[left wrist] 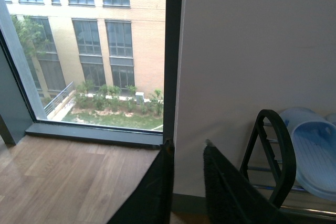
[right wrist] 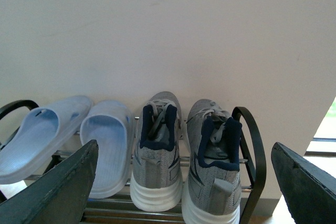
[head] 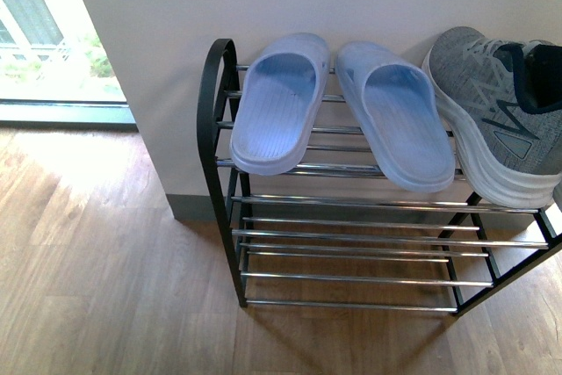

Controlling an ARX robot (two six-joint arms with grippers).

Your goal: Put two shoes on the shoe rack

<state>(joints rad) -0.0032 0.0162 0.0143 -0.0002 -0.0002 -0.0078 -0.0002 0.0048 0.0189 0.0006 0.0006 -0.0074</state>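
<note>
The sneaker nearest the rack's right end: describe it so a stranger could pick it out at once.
Start at the black-framed shoe rack against the white wall and look along its top tier. Past the two pale blue slippers stand two grey knit sneakers, heels outward. It is the right-hand sneaker, right beside the rack's curved black end loop, unlike its twin, which neighbours a slipper.

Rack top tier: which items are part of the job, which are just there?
Job:
- two sneakers, grey, both on the top tier, heels out
- rack

Just there:
- two blue slippers, beside the sneakers on the same tier

Both grippers, left and right, are open and hold nothing.
</note>
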